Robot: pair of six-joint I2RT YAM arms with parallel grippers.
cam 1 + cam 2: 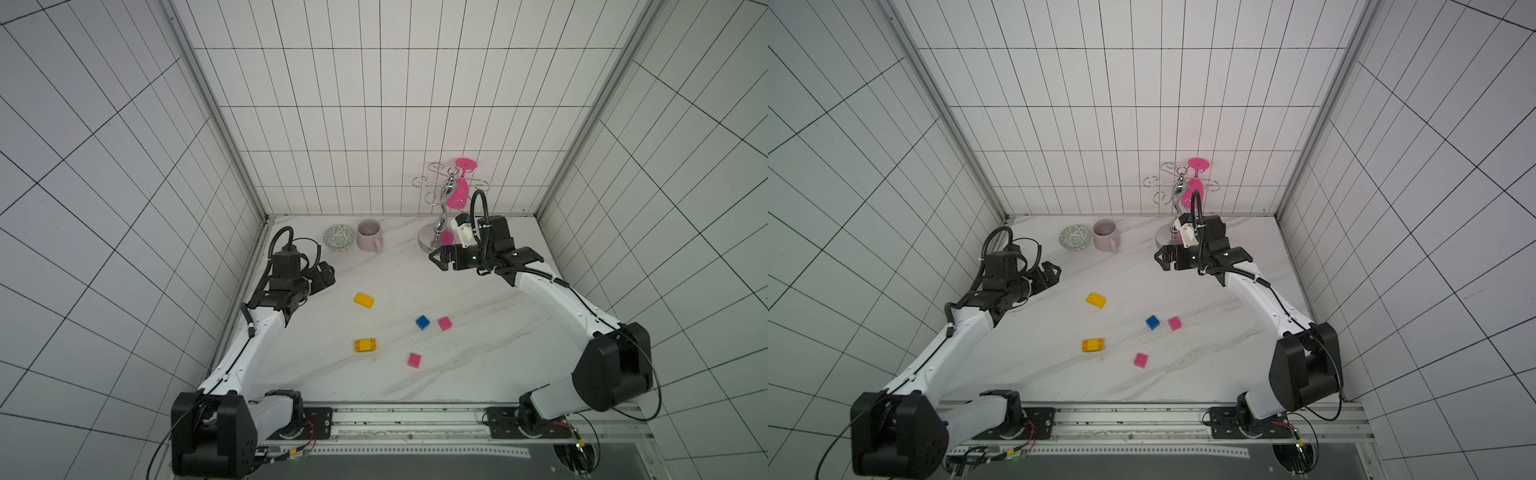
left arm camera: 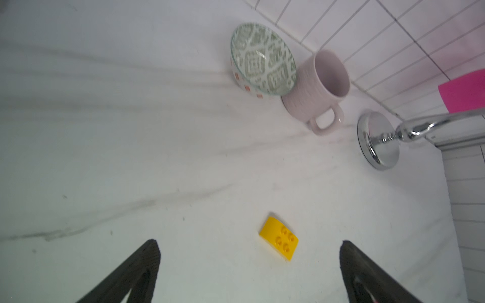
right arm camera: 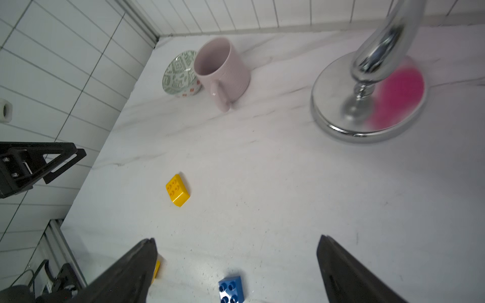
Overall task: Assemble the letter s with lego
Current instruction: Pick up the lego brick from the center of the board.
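The S is not yet begun: five bricks are lying loose on the table (image 1: 478, 365), none joined to another. In both top views the far yellow brick (image 1: 364, 300) is sitting towards the left arm and the near yellow brick (image 1: 365, 345) closer to the robot's base. The blue brick (image 1: 422, 322) and the back pink brick (image 1: 444, 323) are lying just beside each other without touching, and the front pink brick (image 1: 414, 360) is resting nearer the base. As I judge it, the whole job is waiting to be done — picking up, lining up and pressing every joint.

The left hand (image 1: 1054, 272) is hovering above the table with its jaws spread wide, holding nothing and touching nothing. Its wrist view is showing the far yellow brick, studs up, lying ahead of the fingers (image 2: 147, 262) and not within them.

The right hand (image 1: 433, 258) is hanging in the air at the back, near the rack (image 1: 428, 243), jaws likewise wide and empty. The blue brick is showing at the edge of its wrist view, and the top views are placing it well clear of that hand.
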